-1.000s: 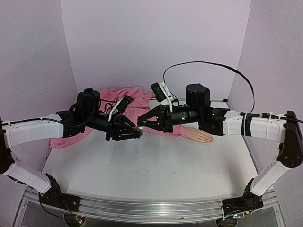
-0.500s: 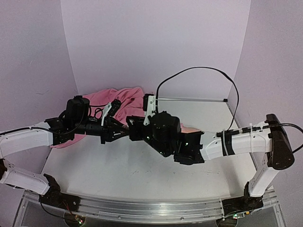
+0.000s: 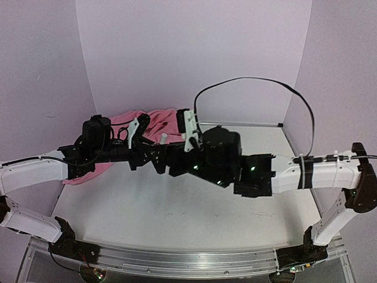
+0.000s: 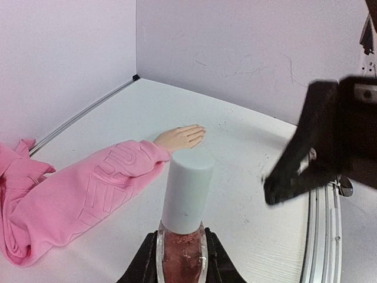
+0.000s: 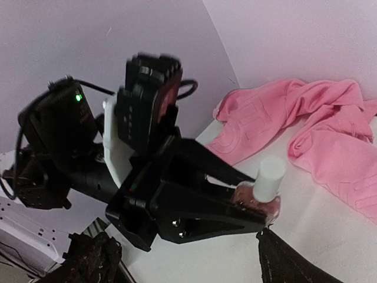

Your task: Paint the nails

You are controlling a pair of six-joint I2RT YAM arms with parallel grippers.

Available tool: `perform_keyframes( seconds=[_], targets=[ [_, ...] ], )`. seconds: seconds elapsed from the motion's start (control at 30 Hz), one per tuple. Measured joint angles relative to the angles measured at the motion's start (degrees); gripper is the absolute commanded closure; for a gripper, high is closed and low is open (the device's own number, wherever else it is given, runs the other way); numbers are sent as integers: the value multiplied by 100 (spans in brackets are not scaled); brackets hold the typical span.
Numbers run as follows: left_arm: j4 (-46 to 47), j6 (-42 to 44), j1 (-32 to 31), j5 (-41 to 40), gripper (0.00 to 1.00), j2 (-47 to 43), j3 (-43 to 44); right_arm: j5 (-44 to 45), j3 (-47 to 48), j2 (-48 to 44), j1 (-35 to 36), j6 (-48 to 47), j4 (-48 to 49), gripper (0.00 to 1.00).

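Observation:
A small bottle of pinkish polish (image 4: 181, 262) with a pale cap (image 4: 187, 191) stands upright in my left gripper (image 4: 181, 247), which is shut on its glass body. Beyond it the peach mannequin hand (image 4: 181, 137) lies flat on the table, its pink sleeve (image 4: 100, 188) trailing left; the nails are too small to make out. My right gripper (image 5: 177, 247) is open, its two dark fingers (image 5: 283, 259) spread wide on either side of the left gripper (image 5: 194, 200) and the bottle (image 5: 259, 200). From above, the right arm (image 3: 224, 159) hides the hand.
Pink cloth (image 3: 156, 121) lies bunched at the back left by the wall. The table's metal edge rail (image 4: 321, 236) runs along the right of the left wrist view. The right arm's cable (image 3: 247, 82) loops above the table.
My right gripper has opened from shut and swung round to face the left gripper and bottle. The right arm now covers the mannequin hand seen a second ago. The left gripper stays shut on the bottle.

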Motion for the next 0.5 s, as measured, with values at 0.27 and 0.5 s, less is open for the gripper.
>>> perform_keyframes(
  seconds=[0.27, 0.5],
  targets=[
    [79, -326, 9, 1141, 100, 560, 417, -3453, -448, -1438, -2341, -798, -153, 11],
    [155, -807, 4, 2927, 100, 1054, 898, -6063, -452, -1058, -2553, -1392, -162, 33]
  ],
)
